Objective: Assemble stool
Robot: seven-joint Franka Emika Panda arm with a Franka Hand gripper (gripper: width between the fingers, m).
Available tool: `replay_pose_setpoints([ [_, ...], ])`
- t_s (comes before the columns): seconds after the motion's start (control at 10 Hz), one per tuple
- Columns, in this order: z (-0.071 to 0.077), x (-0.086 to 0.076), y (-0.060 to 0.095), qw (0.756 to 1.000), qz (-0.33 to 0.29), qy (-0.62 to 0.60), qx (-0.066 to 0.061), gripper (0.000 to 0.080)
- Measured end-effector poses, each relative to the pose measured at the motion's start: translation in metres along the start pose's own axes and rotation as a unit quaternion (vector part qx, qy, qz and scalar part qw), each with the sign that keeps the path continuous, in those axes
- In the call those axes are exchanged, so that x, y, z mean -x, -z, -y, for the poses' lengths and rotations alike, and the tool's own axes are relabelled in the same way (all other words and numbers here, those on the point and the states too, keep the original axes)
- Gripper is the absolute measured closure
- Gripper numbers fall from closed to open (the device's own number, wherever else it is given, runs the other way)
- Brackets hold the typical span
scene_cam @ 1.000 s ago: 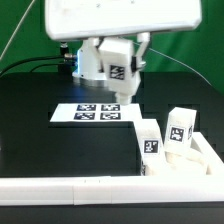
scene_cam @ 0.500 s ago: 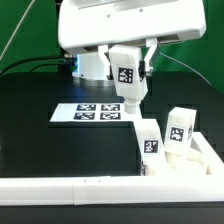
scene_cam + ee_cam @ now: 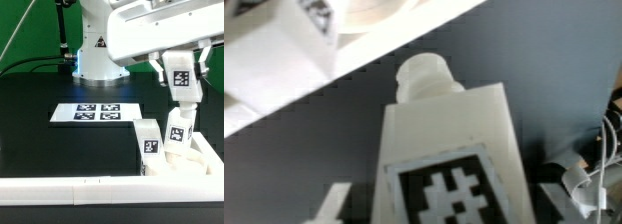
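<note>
My gripper (image 3: pixel 181 78) is shut on a white stool leg block (image 3: pixel 185 98) with a black-and-white tag, holding it upright in the air at the exterior view's right. In the wrist view the held leg (image 3: pixel 441 130) fills the picture between my fingers (image 3: pixel 335 200), its round peg end pointing away. Below it stand two more tagged legs, one nearer (image 3: pixel 150 140) and one further right (image 3: pixel 180 128). They rise from a low white rimmed seat (image 3: pixel 192 158) in the corner of the rails. The seat is mostly hidden.
The marker board (image 3: pixel 97 113) lies flat on the black table at the centre. A long white rail (image 3: pixel 80 188) runs along the front, and another (image 3: pixel 212 150) along the exterior view's right. The robot base (image 3: pixel 95 55) stands at the back.
The arm has carried the held leg from above the marker board toward the exterior view's right, to above the standing legs. The gripper stayed shut on it.
</note>
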State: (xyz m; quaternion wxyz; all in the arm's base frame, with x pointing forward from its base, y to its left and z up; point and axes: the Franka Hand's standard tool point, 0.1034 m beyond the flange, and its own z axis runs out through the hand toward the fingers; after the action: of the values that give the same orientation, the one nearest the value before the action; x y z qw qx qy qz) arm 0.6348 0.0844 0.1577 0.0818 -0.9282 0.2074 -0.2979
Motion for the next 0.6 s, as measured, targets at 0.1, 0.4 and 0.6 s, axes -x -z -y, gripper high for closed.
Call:
replay_pose_setpoints([
  [0.1,-0.001,0.001,0.000,1.000,0.001,0.000,0.000,0.0484],
  [0.4,-0.001,0.003,-0.002,1.000,-0.002,0.002,0.001,0.0484],
  [0.6,0.004,0.025,-0.019,1.000,-0.001,0.008,0.003,0.0484],
])
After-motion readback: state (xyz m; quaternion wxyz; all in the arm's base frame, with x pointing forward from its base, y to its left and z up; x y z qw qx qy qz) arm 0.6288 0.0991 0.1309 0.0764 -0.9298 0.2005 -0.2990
